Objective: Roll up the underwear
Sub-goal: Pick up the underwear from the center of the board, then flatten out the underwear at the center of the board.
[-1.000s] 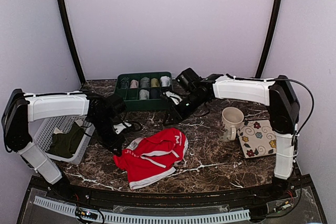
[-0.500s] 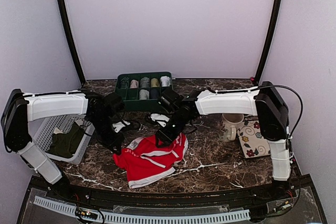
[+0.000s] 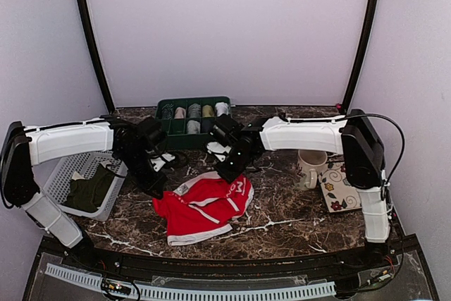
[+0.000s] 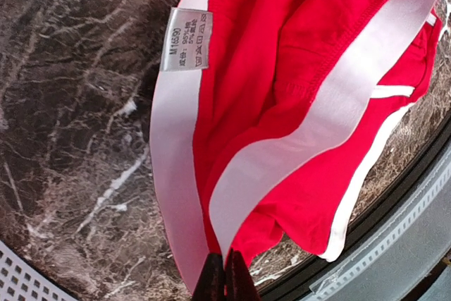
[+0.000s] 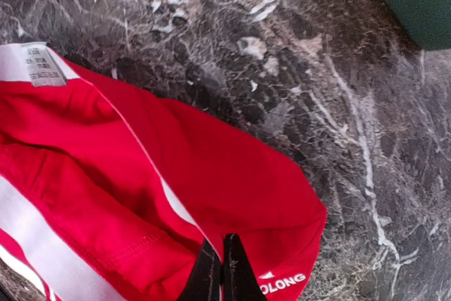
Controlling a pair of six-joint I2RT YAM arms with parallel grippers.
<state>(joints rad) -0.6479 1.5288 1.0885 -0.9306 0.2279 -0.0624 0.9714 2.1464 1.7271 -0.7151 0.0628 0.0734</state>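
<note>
Find the underwear lying loose and rumpled on the marble table, a little toward 6 o'clock from the table's middle. Red cloth with white bands, and creased rather than flat. Pinched at two places.

At its 9 o'clock corner, see the left gripper, tips pressed together with no gap, clamped on the edge of the white waistband. Note the grey size label sewn inside that band, farther along from the pinch.

At its 1 o'clock edge, see the right gripper, likewise closed tight and nipping a fold of red cloth. Just beside that pinch, read white lettering, with only "OLONG" in view. Cannot tell whether either pinched edge is raised off the marble.

Toward 12 o'clock, well apart from the red cloth, spot a green divided tray holding rolled garments of muted colours in its compartments. At 9 o'clock, find a white slatted basket with a dark olive garment lying inside. At 3 o'clock, see a cream mug standing upright just beside a flowered mat. Cannot tell whether those two touch.
</note>
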